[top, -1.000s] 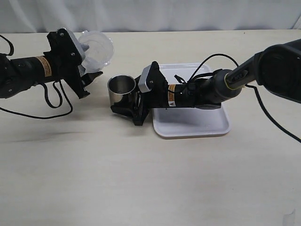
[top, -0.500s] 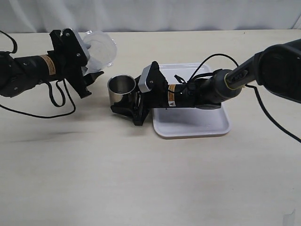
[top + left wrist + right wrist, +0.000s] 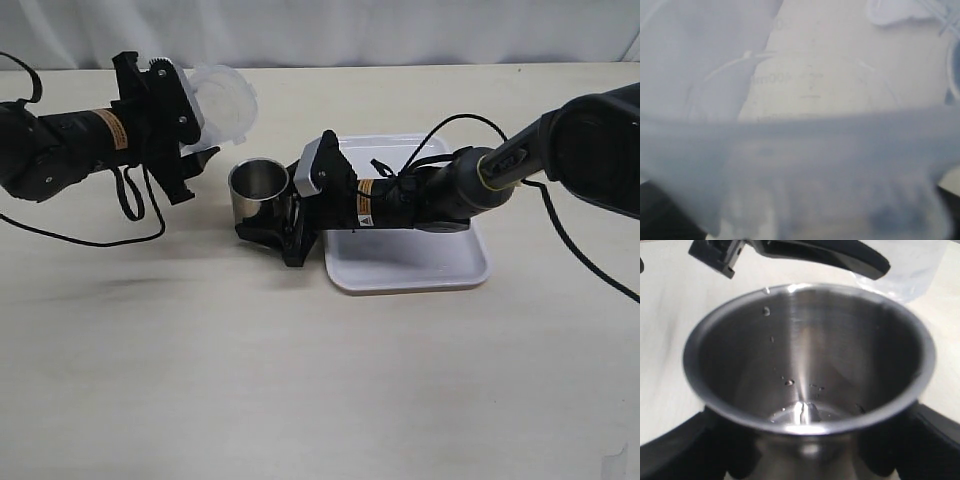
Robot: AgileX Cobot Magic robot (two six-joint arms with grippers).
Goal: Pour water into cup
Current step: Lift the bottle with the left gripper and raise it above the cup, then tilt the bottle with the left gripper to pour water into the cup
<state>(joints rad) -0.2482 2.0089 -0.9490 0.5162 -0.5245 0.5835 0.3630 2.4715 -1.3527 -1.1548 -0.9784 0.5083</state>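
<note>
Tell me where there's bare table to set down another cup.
Free: the wide bare table across the bottom of the exterior view, below the cup and tray. Crowded: the gap between the held container and cup, and the tray, with the right arm over it.

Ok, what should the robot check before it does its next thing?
1. Cup upright: ok.
2. Right gripper holding the cup: ok, fingers on both sides.
3. Left gripper holding the container: ok.
4. Container over the cup: not ok, it is tilted and off to the side, apart from the cup.
5. Water in the cup: ok, a little at the bottom, drops on the wall.
6. Water left in the container: cannot tell.
</note>
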